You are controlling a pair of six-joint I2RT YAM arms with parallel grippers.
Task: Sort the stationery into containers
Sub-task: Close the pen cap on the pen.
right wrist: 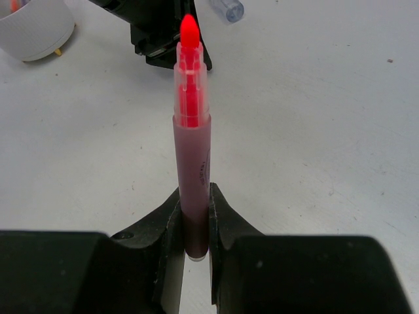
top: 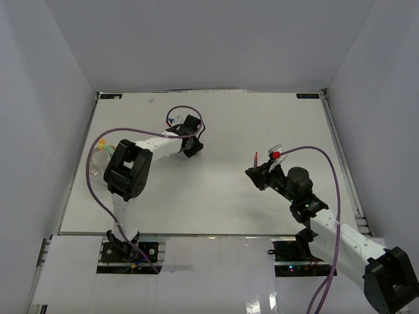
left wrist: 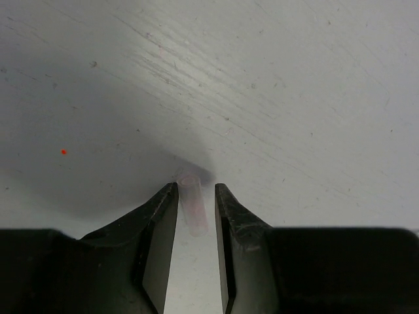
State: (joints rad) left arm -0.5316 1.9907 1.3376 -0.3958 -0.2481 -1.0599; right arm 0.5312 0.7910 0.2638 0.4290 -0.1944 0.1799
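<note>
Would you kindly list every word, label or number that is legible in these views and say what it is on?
Nothing can be read.
Fine print on the barrel of the red marker: too blurred.
Two dark labels at the far corners of the table: too small.

White table point(top: 229, 203) is sitting inside a three-sided booth, with a plain pale back wall point(top: 209, 39), left wall point(top: 33, 131) and right wall point(top: 386, 98) closing it in. A metal rail point(top: 345, 163) is running along the table's right edge, and small black tags point(top: 111, 96) are sitting at both far corners. Light is falling soft and even, throwing only faint shadows and glaring off the glossy strip point(top: 216, 261) at the near edge; up close the tabletop is showing fine scratches point(left wrist: 275, 98) and dark specks.
</note>
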